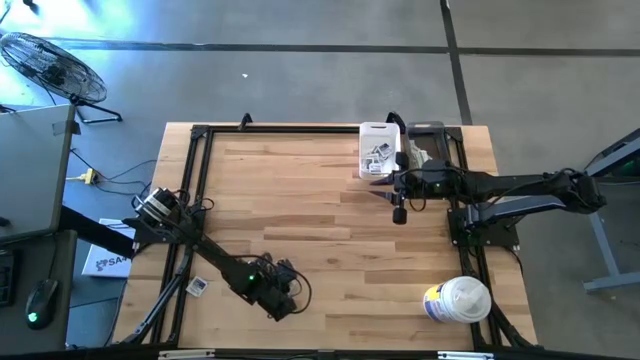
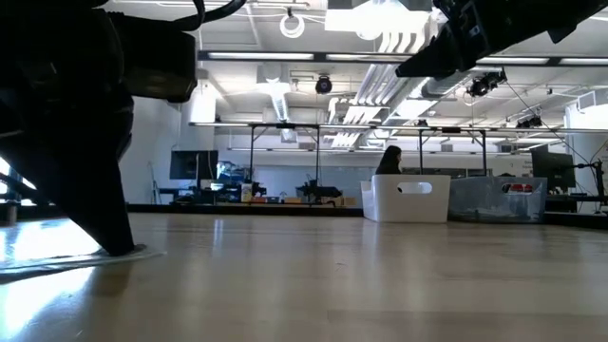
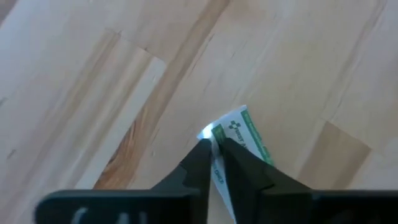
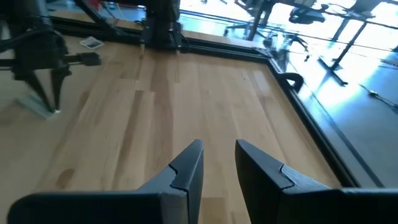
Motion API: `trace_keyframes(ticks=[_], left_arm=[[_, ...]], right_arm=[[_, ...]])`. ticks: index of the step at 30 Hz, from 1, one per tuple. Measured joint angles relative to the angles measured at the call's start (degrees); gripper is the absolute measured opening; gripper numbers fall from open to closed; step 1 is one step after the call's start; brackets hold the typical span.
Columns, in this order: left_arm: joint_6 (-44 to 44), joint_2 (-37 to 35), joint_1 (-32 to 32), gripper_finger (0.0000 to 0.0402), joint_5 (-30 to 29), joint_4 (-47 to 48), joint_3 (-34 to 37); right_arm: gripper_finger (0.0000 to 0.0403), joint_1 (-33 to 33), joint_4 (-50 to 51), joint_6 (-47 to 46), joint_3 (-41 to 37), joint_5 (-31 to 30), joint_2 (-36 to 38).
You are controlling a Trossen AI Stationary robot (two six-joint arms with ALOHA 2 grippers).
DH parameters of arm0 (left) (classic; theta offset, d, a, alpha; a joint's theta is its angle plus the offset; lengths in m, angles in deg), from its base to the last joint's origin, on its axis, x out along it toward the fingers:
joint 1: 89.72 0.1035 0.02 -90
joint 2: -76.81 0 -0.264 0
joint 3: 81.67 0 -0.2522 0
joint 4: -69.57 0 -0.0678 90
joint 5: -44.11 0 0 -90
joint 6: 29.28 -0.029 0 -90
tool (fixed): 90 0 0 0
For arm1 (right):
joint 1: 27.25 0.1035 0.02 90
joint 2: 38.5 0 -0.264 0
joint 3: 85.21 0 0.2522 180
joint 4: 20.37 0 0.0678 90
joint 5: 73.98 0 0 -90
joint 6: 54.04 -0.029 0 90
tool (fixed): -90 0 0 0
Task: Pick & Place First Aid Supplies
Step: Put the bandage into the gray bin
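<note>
**Left tool pinching a packet at the near desk edge**

Left tool [image 3: 214, 149] is down on the light wooden plank desk [image 1: 320, 220], near edge, left of centre. Fingers nearly together, straddling the corner of a small flat white packet with green print [image 3: 239, 140]. Packet lies flat on the wood; the tips meet over its lifted corner, probably because a thin flat item gives nothing else to bite on. Looks like a pinch forming. Can't confirm it's secure, since the packet is not off the desk yet.

Right tool [image 4: 217, 155] hangs above the desk at the far right, next to the white rectangular plastic bin [image 1: 378, 150]. Fingers part open, nothing between them. Parked by the bin, likely waiting.

Bin already holds several small printed packets, so it reads as the drop target. One more small white square packet [image 1: 197, 286] sits on the planks by the left arm's frame rail, not yet collected.

White round canister with yellow-blue label [image 1: 457, 300] stands at the near right, clear of both arms.

Next call, as a judgement: lift straight up slowly; a corner grip on a thin packet could slip or peel out.
</note>
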State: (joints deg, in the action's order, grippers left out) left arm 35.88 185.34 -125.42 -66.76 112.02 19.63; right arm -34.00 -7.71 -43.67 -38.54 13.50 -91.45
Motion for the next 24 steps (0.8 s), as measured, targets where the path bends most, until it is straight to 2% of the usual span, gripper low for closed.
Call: trace_keyframes(ticks=[4,7,11,15,20,24], left_arm=[[-0.3,-0.26,-0.02,0.0005,-3.13,0.02,0.12],[-0.45,-0.78,0.22,0.0009,-6.21,0.55,0.36],[-1.37,-3.31,2.36,0.0008,-7.23,2.27,0.36],[-8.67,-7.03,6.85,0.0002,-11.99,2.13,0.34],[-20.3,-11.09,14.1,0.0001,-20.21,-2.78,0.25],[-30.69,-11.69,19.62,0.0001,-21.67,-11.48,0.25]], right_arm=[[0.0087,-0.02,-0.48,0.44,0.0,4.18,-1.62],[0.0087,0.01,-2.59,0.49,0.0,7.9,-4.74],[0.0087,0.04,-8.36,0.59,0.0,14.59,-10.66],[0.0087,0.08,-13.83,0.61,0.0,20.21,-16.36],[0.009,0.02,-17.14,-0.24,0.0,17.24,-21.66],[0.0097,-0.02,-19.5,-3.98,-0.02,10.67,-24.67]])
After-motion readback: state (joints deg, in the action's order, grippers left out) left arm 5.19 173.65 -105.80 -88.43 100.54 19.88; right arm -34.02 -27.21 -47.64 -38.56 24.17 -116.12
